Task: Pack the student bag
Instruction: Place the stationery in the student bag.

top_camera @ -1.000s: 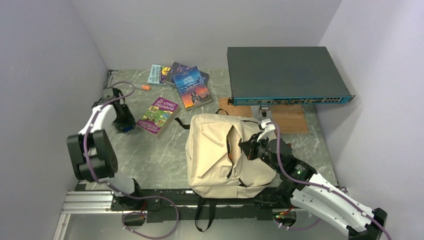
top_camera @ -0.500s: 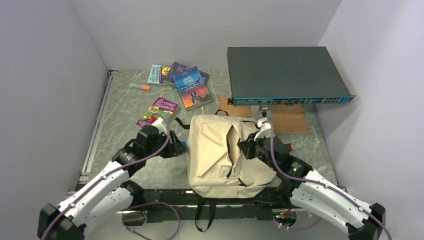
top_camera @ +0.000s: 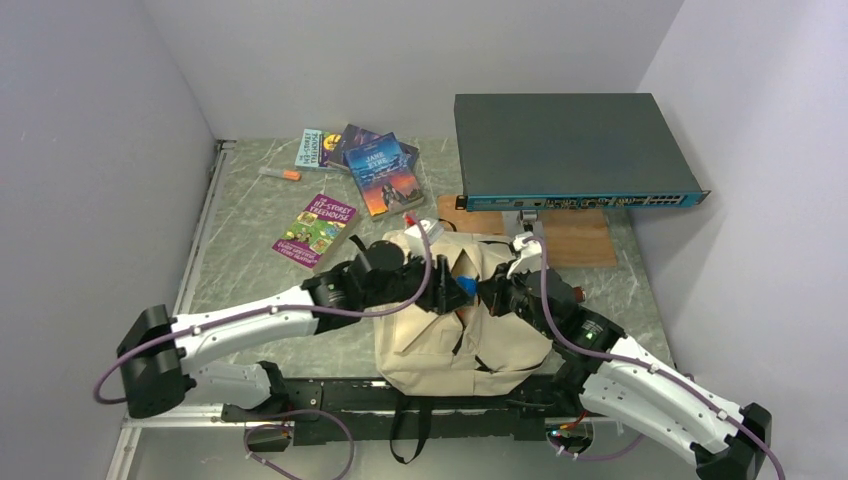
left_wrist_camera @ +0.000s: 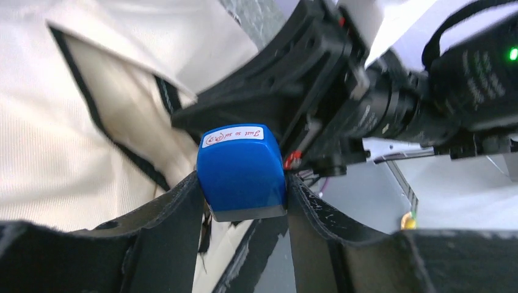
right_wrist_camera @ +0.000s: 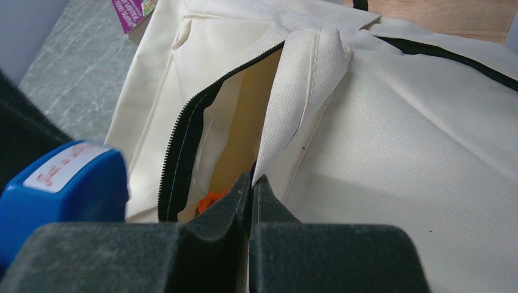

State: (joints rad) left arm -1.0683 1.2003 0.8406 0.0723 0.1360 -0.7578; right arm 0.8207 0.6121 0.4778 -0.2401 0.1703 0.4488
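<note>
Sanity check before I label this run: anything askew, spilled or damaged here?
Nothing damaged or spilled. The right hand pinches open the flap of the student bag; the left hand holds a blue block over its opening. Only the books at the far side lie askew, overlapping.

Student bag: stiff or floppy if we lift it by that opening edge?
Probably floppy: the student bag lies slumped and creased, and the edge pinched by the right pincer tents up alone while the rest lies flat. Likely light: it sits fairly flat, with little bulk showing inside. Expect the opening to sag shut if released.
</note>
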